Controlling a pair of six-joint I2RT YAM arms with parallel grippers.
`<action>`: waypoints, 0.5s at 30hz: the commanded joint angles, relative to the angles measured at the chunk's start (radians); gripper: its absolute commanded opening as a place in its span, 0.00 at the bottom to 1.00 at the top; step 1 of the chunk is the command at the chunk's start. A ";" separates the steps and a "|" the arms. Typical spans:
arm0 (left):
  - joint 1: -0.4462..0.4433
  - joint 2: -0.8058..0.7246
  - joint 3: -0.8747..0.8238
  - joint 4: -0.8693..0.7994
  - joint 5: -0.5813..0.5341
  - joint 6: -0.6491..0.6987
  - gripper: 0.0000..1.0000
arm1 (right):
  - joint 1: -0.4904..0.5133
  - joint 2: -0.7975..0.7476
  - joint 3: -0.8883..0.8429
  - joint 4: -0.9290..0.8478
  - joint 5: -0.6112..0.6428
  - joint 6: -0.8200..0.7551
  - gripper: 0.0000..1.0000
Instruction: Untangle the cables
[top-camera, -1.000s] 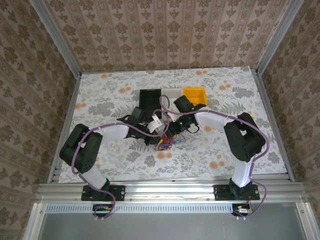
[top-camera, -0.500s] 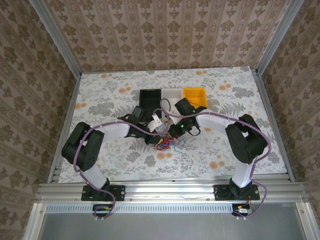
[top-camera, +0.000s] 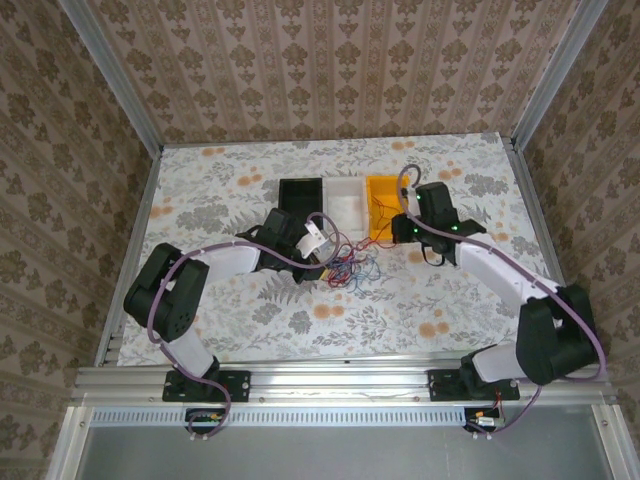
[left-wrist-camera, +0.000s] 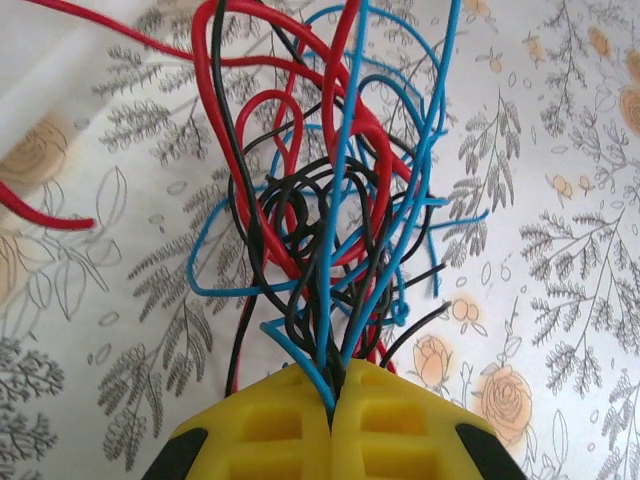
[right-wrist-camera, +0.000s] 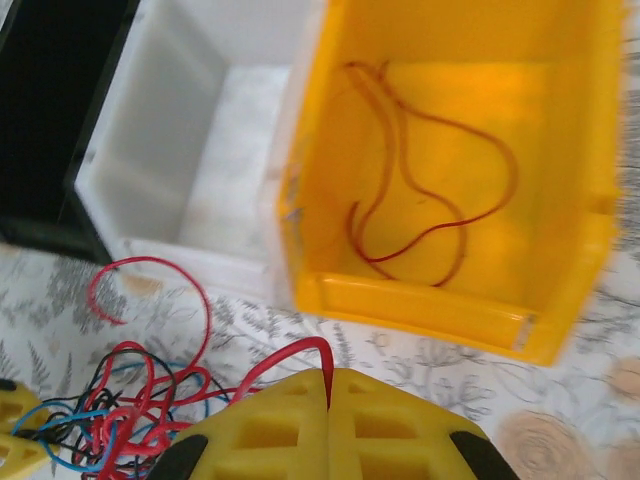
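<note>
Red, blue and black wires make up the tangle of cables (left-wrist-camera: 310, 220), which lies on the flower-patterned table (top-camera: 230, 180) just in front of the row of three bins, nearest the white one. From the left wrist I see a tight black coil at its middle, with red loops and blue strands fanning out around it.

My left gripper (left-wrist-camera: 335, 395) is clamped down with its yellow fingers pressed together. Several blue and black strands, and at least one red one, run from the knot straight down into the seam between them, so it holds the tangle by that edge.

My right gripper (right-wrist-camera: 330, 385) is pinched closed as well, its two pads meeting on a single red strand (right-wrist-camera: 300, 345). That strand arches up out of the seam and leads back to the left, down into the tangle. On the overhead view this gripper sits at the near edge of the yellow bin (right-wrist-camera: 420, 305), well to the right of the other one.

Inside the yellow bin a loose red wire (right-wrist-camera: 490, 215) lies in an open curl on the floor. The white bin (right-wrist-camera: 150, 130) stands touching the yellow one on its left, and the black bin (right-wrist-camera: 50, 120) is beyond that. One red loop from the tangle rises beside the white bin's front wall.
</note>
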 joint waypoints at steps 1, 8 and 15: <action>0.009 0.013 -0.025 -0.053 -0.059 -0.035 0.00 | -0.074 -0.074 -0.027 0.063 0.174 0.106 0.00; 0.033 0.008 -0.052 0.016 -0.120 -0.126 0.00 | -0.198 -0.124 -0.052 -0.031 0.347 0.208 0.00; 0.057 0.000 -0.078 0.074 -0.153 -0.199 0.00 | -0.292 -0.127 -0.066 -0.092 0.407 0.248 0.00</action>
